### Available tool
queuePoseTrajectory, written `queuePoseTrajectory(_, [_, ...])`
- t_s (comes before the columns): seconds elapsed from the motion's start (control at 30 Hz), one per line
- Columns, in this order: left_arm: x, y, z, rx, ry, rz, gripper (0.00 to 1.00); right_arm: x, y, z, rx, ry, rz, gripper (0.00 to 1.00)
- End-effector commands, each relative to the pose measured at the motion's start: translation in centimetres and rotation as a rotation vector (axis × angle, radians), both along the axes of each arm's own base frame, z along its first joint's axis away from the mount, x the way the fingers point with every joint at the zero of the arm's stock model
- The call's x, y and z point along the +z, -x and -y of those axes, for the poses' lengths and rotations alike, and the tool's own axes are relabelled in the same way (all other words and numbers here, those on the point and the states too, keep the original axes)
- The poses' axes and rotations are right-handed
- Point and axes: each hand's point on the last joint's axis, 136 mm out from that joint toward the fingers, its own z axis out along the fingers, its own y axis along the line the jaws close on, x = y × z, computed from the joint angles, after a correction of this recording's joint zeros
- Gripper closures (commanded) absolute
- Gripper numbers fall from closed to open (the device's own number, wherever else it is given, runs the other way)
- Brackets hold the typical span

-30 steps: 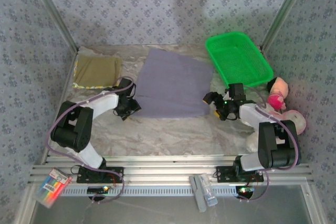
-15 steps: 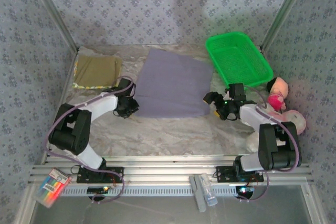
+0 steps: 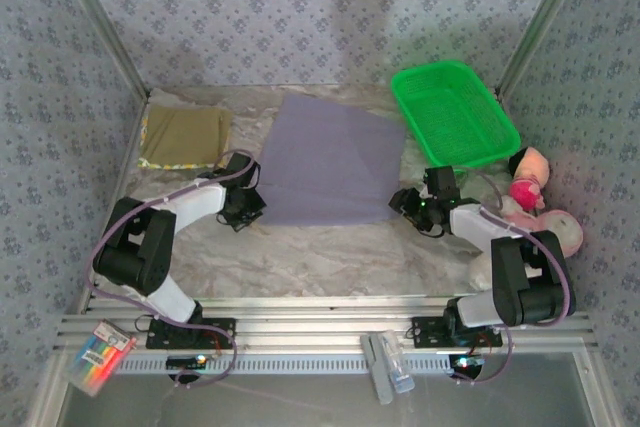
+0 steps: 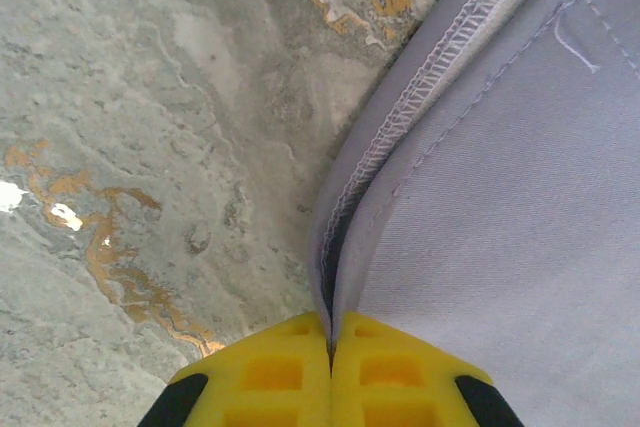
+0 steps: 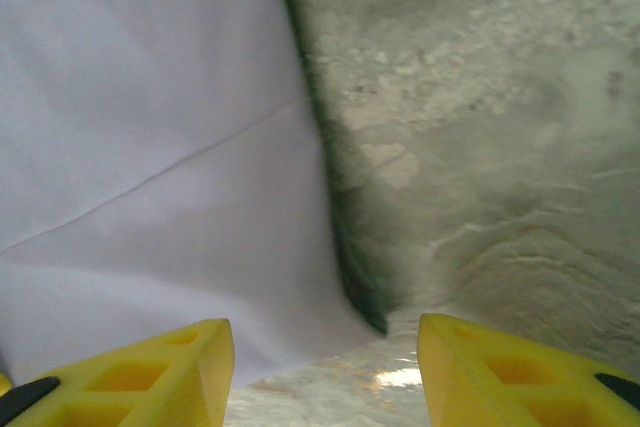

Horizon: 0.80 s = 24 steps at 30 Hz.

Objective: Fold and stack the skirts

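Left gripper is clamped tight on the near-left corner of the grey-lavender skirt, its yellow fingertips pressed together with the stitched hem pinched between them and the cloth rising slightly off the table. Right gripper sits at the near-right corner with its jaws apart; the corner's tip lies in the gap between its yellow fingers, and nothing is held on that side yet. The skirt lies flat in the middle of the table, spreading away from both grippers toward the back wall, so its near hem runs left to right from one gripper to the other. Each arm is the nearer one to its own corner, and a fold would likely carry that near hem forward over the cloth to the far edge, once the right side has a grip as well. An olive skirt lies folded at the far left, well apart, with a strip of yellowish cloth showing under its near edge. The green basket stands just beside the spread skirt's far-right corner, and the pink plush toys lie beside the right arm. No brand, label or writing can be read anywhere.
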Motion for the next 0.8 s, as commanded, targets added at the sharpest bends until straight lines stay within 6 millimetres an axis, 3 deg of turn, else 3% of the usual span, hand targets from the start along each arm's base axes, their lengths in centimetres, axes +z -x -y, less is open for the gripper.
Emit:
queuePoseTrajectory(0.0, [-0.3, 0.1, 0.3, 0.003, 0.009, -0.012, 1.00, -1.1, 0.5, 0.5, 0.012, 0.045, -0.008, 0.47])
queuePoseTrajectory(0.17, [-0.3, 0.0, 0.5, -0.002, 0.013, -0.017, 1.00, -0.9, -0.4, -1.3, 0.072, -0.026, 0.033, 0.48])
queuePoseTrajectory(0.43, [-0.2, 0.0, 0.6, -0.002, 0.015, -0.015, 1.00, -0.5, -1.0, -2.1, 0.110, -0.027, 0.082, 0.48])
queuePoseTrajectory(0.77, [-0.3, -0.1, 0.8, -0.008, 0.018, -0.020, 1.00, -2.9, 0.9, -1.3, 0.143, 0.049, 0.020, 0.47])
